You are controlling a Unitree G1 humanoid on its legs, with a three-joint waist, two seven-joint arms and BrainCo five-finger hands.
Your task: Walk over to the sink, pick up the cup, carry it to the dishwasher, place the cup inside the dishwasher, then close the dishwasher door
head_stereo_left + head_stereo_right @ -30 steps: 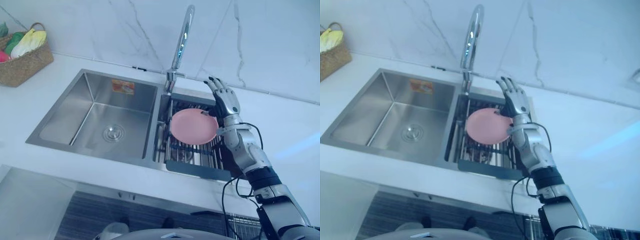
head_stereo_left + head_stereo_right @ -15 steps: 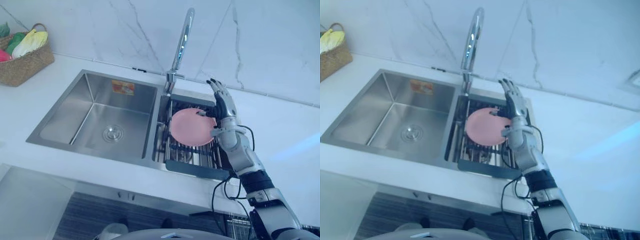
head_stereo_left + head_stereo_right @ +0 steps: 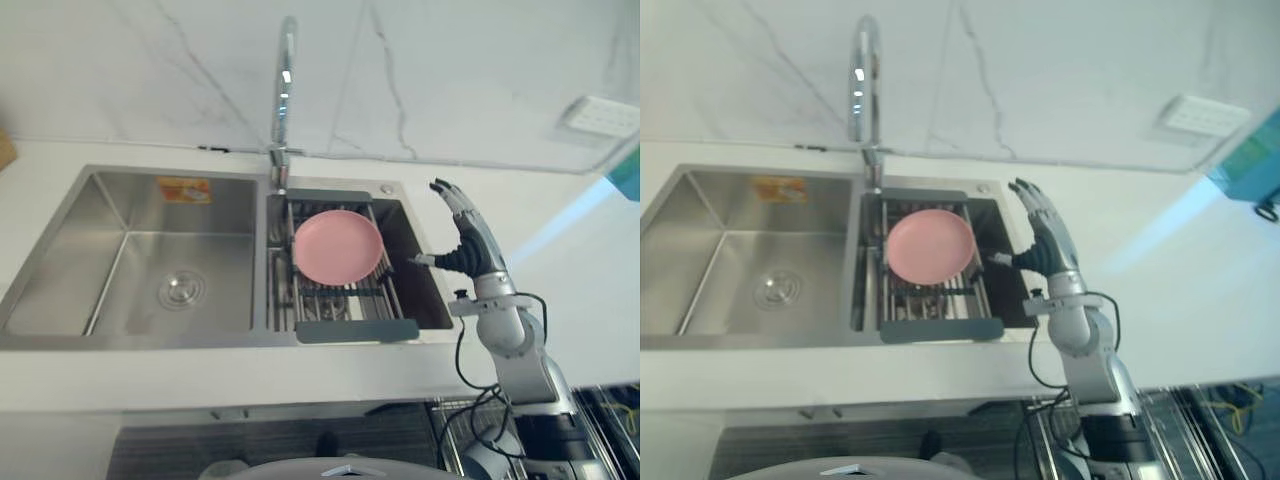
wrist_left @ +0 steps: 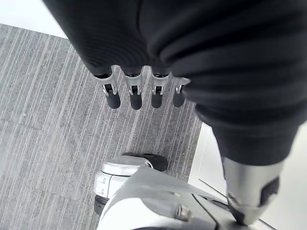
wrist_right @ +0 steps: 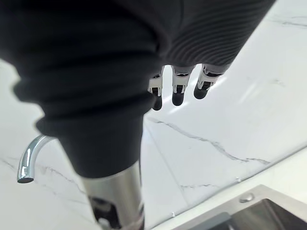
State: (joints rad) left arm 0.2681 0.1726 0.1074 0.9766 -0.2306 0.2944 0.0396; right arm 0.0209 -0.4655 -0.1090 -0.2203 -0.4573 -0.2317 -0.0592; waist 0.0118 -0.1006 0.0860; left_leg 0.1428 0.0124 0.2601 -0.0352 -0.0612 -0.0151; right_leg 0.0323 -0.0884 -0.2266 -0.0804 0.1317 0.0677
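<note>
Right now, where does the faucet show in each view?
Left eye view: faucet upper centre, behind the pink plate.
Right eye view: upper left, behind that plate.
Right wrist view: curved spout against the marble wall.
Left wrist view: faces the floor.
Shared landmark: the sink.

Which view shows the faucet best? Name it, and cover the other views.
The left eye view: the faucet stands whole, base to spout, behind the sink. The right eye view nearly matches. The right wrist view catches just its curved spout end. The left wrist view faces the floor.
</note>
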